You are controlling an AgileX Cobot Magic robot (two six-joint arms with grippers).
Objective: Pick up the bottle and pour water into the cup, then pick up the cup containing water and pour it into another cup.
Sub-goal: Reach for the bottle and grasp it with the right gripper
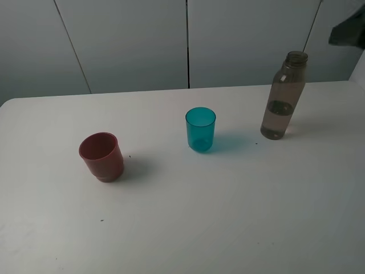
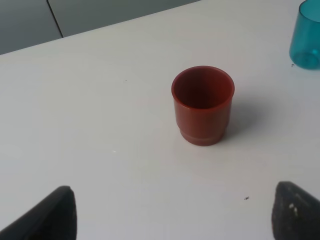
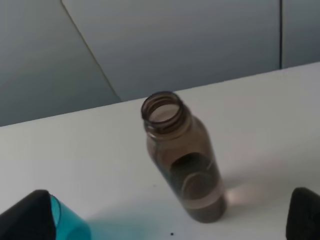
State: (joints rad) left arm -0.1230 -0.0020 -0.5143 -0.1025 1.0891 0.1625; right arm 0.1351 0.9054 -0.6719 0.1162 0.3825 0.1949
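My left claw (image 2: pixel 170 215) wide open, empty, facing red cup (image 1: pixel 102 157); right claw (image 3: pixel 165 217) same, facing bottle (image 1: pixel 283 97); teal cup (image 1: pixel 200 130) between the two; all upright, well apart; bottle nearest far edge of surface (image 1: pixel 228 217).

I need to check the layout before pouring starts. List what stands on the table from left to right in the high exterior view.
red cup → teal cup → bottle
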